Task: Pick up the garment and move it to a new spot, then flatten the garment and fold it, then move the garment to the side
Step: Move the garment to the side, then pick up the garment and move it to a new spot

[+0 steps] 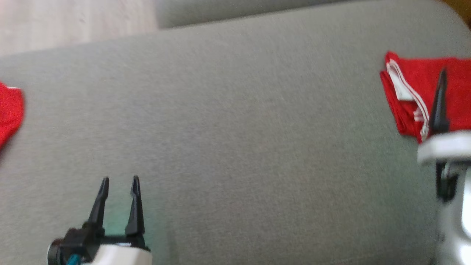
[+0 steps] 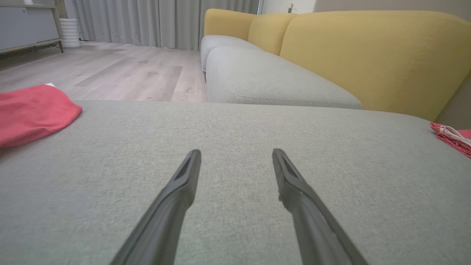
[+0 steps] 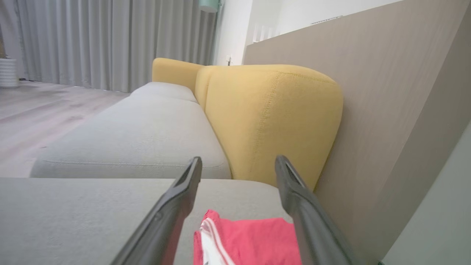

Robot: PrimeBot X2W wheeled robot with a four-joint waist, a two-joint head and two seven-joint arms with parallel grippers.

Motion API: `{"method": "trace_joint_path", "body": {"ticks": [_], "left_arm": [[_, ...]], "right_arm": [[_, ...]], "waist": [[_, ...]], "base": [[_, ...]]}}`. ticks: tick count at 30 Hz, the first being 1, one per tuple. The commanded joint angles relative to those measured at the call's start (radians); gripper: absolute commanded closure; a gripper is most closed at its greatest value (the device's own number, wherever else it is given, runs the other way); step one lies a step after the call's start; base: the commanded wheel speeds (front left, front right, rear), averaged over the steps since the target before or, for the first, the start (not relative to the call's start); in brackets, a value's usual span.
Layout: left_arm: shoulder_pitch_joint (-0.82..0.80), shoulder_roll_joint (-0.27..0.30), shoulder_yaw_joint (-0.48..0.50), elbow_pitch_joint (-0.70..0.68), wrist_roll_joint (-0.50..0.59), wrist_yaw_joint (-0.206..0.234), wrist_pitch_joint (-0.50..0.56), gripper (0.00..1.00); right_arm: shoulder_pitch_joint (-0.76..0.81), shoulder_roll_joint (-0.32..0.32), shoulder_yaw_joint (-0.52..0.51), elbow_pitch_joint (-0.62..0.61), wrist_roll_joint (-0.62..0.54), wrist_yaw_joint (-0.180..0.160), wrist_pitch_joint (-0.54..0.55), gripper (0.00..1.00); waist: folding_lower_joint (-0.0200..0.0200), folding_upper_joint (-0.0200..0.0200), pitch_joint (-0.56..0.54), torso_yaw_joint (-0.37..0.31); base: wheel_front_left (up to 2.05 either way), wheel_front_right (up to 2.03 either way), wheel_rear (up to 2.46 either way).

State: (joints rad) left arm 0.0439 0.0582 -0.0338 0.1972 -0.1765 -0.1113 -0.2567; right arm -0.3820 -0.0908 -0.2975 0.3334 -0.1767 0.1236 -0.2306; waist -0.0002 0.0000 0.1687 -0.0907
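Right hand (image 3: 238, 159) hangs wide open over the folded red garment (image 3: 254, 239), set aside on the sofa seat (image 3: 92, 213), but another red garment still lies unfolded at the left.

Folded garment (image 1: 408, 92) lies on seat cushion (image 1: 235, 147), far right edge, right gripper (image 3: 238, 162) over it. Second cloth (image 1: 9, 110) at far left edge. Left gripper (image 1: 120, 179) above cushion, front-left. Next cushion (image 2: 272, 81) and floor (image 1: 73, 22) behind; backrest (image 2: 368, 55) to the right.
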Motion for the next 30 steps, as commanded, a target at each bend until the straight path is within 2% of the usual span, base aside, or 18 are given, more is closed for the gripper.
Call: {"method": "trace_joint_path", "body": {"ticks": [1, 7, 14, 30], "left_arm": [[-0.002, 0.001, 0.034, -0.021, -0.007, 0.009, -0.005, 0.0], [0.043, -0.004, 0.035, 0.006, -0.002, 0.006, -0.005, 0.0], [0.082, -0.005, 0.041, 0.042, 0.008, -0.002, -0.005, 0.0], [0.077, -0.007, 0.03, 0.044, 0.01, -0.009, -0.005, 0.0]], "right_arm": [[0.014, 0.002, 0.036, -0.054, 0.013, 0.007, -0.014, 0.0], [0.255, 0.035, 0.109, -0.193, 0.095, 0.007, -0.026, 0.0], [0.447, 0.04, 0.206, -0.138, 0.167, 0.007, -0.031, 0.0], [0.482, 0.04, 0.25, -0.151, 0.205, 0.007, -0.031, 0.0]], "waist": [[0.0002, 0.0, -0.067, 0.056], [0.0002, 0.0, -0.129, 0.103], [0.0002, 0.0, -0.168, 0.129], [0.0002, 0.0, -0.171, 0.133]], "base": [[0.0, 0.0, 0.0], [0.0, 0.0, 0.0], [0.0, 0.0, 0.0], [0.0, 0.0, 0.0]]}}
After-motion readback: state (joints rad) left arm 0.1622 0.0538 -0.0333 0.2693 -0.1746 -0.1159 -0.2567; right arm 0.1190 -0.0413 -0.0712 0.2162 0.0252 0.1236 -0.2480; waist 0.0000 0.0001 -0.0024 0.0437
